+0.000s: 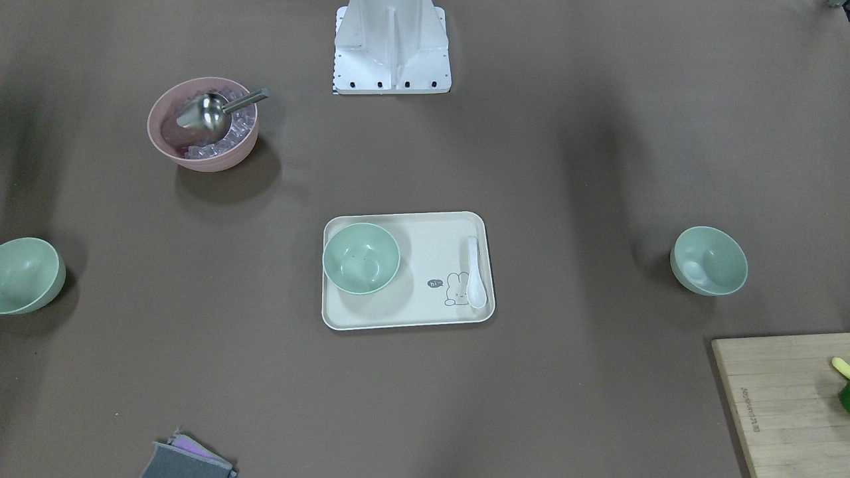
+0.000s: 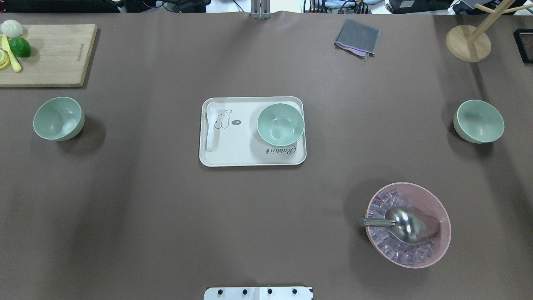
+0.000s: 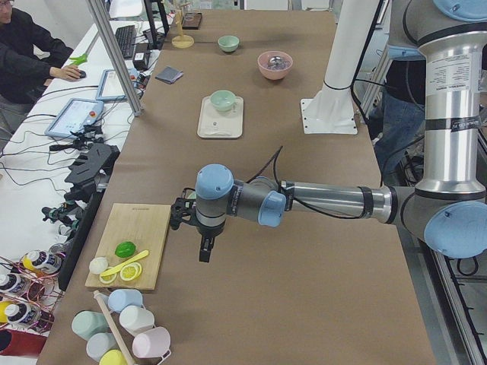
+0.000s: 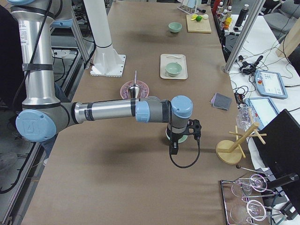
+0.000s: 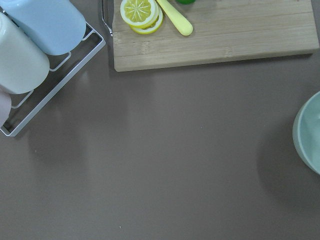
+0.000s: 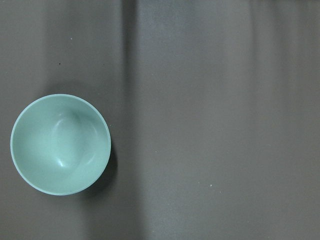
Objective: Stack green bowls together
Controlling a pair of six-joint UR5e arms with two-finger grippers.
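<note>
Hovering near a green bowl point(image 6: 60, 144) — right gripper point(image 4: 174, 150) — whether open, cannot tell.

I'm working in a robotics lab: an operator point(image 3: 27, 46) sits at a desk point(image 3: 19, 171) beyond the table's point(image 3: 304, 304) edge, beside a teach pendant point(image 3: 74, 116), loose cables point(image 3: 53, 144) and aluminium frame posts point(image 3: 116, 57).

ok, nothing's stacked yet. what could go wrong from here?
1. The middle green bowl sits close to the rim of the tray; dropping another in off-centre could tip it or slide the tray.
2. The left green bowl lies close to the cutting board; a wide approach may clip the board.
3. The scoop handle sticks out of the pink bowl toward the table's middle; an arm carrying the right green bowl low to the tray could catch it.
</note>
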